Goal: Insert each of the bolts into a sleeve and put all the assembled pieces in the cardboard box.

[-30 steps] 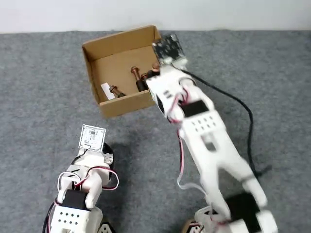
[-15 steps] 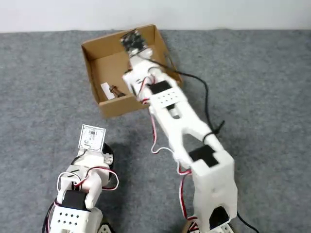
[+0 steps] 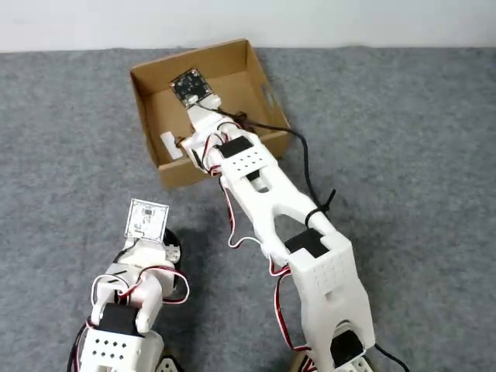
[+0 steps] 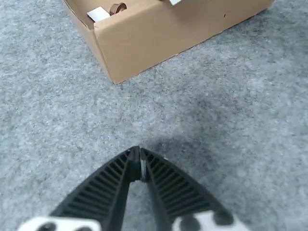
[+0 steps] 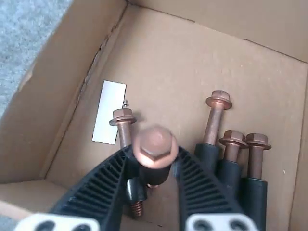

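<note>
Grey carpet (image 3: 434, 155) covers the table, and a pale wall (image 3: 310, 23) runs along the 12 o'clock edge of the high view. The cardboard box (image 3: 151, 132) sits toward 11 o'clock, its far rim close to that wall and one corner turned toward 6 o'clock. The right arm stretches from 5 o'clock over the box's near wall. Its right gripper (image 5: 153, 153) hangs inside the box, fingers opening around a copper bolt (image 5: 155, 143) whose hex head faces the wrist camera. A black sleeve is on it.

On the box floor, three assembled pieces (image 5: 233, 154) lie side by side in black sleeves, close to a side wall. A fourth bolt (image 5: 122, 120) lies beside a white label (image 5: 109, 111), near the opposite wall.

The left gripper (image 4: 139, 161) rests low at 7 o'clock with its tips pressed together, holding nothing. A stretch of carpet separates it from the box's nearest corner. Wide carpet spreads toward 3 o'clock.
</note>
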`<state>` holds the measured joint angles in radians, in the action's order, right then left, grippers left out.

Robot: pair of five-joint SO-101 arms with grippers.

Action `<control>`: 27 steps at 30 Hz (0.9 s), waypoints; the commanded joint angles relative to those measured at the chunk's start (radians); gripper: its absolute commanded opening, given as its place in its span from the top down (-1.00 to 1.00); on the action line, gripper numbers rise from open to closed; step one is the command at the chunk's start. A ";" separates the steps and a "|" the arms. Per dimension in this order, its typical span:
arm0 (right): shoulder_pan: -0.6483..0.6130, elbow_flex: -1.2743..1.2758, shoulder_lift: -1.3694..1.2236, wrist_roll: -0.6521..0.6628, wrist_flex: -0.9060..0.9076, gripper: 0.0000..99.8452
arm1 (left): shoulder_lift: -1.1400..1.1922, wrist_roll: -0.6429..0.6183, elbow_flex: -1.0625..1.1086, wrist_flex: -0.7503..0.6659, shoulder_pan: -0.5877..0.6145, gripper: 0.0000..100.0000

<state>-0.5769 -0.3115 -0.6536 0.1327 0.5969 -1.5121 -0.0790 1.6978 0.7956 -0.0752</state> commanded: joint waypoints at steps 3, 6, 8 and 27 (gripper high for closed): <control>-0.035 -0.049 0.005 0.011 0.096 0.86 | -0.005 0.005 -0.007 0.002 0.011 0.99; -0.033 -0.149 0.008 0.006 0.168 0.99 | -0.005 0.006 -0.007 0.000 0.011 0.99; -0.033 -0.209 0.035 0.003 0.242 0.98 | -0.005 0.008 -0.007 0.000 0.011 0.99; 0.007 -0.252 0.541 -0.265 0.877 0.98 | -0.005 0.006 -0.007 0.000 0.011 0.99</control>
<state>-0.5907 -0.5079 -0.2286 -0.0836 1.3579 -1.5121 -0.0790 1.6978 0.7956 -0.0721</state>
